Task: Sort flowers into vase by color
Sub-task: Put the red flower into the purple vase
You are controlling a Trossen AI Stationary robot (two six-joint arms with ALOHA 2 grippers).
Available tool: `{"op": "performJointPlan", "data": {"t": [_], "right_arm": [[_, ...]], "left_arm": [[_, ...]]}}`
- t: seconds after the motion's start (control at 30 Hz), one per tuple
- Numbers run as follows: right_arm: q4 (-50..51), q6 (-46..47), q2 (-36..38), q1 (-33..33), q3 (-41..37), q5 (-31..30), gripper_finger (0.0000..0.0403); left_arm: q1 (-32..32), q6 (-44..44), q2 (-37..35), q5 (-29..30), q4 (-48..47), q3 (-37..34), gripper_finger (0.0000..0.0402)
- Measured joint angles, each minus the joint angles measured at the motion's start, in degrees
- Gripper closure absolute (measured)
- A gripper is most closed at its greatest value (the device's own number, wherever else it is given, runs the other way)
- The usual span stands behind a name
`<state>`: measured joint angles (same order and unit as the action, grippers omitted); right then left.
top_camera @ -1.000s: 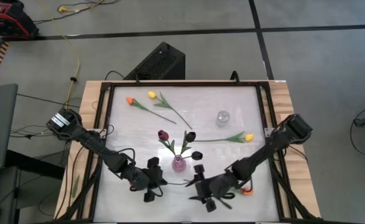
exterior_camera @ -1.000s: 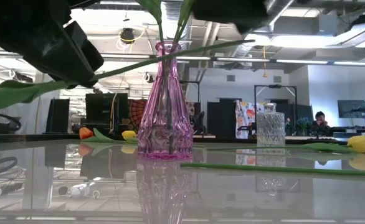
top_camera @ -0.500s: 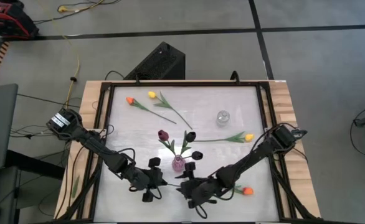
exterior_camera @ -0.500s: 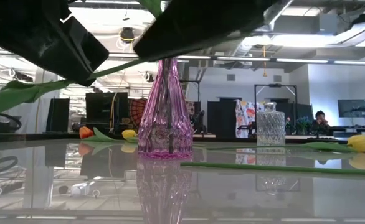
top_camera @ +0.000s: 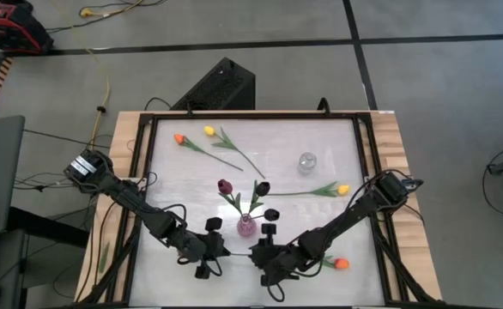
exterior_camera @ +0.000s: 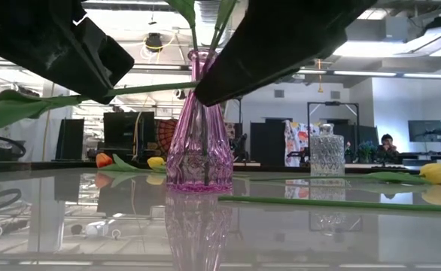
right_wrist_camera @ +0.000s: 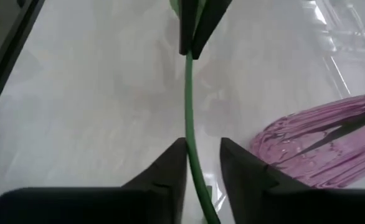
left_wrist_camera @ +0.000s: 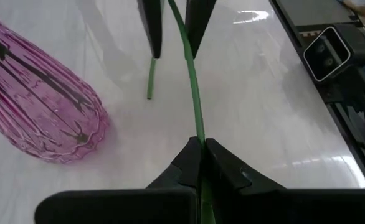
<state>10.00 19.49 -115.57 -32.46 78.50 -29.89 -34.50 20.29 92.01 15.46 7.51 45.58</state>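
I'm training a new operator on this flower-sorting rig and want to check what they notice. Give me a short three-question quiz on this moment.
1. True or false: the left gripper is shut on the green stem.
2. What colour are the flower heads in the pink vase? A yellow, B dark, C orange.
3. Complete: the right gripper has its fingers ___ of that same stem, not clamped on it.

Key: 1 true. 2 B. 3 one on each side.
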Motion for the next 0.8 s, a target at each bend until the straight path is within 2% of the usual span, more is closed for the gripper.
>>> {"op": "performJointPlan", "data": {"t": [0.27, 0.57, 0.8], "right_arm": [[0.52, 0.29, 0.00, -0.16, -0.02, 0.04, 0.0376], [7.19, 8.74, 0.13, 1.44, 0.04, -2.87, 0.0377], [7.18, 7.62, 0.13, 1.94, 0.06, -4.35, 0.0378]], "left_arm": [[0.00, 1.11, -0.04, 0.07, -0.01, 0.00, 0.0401], [0.15, 6.95, -0.05, 0.88, -0.07, 0.02, 0.0402], [0.13, 9.70, -0.04, 0.42, -0.18, 0.02, 0.0402]]}}
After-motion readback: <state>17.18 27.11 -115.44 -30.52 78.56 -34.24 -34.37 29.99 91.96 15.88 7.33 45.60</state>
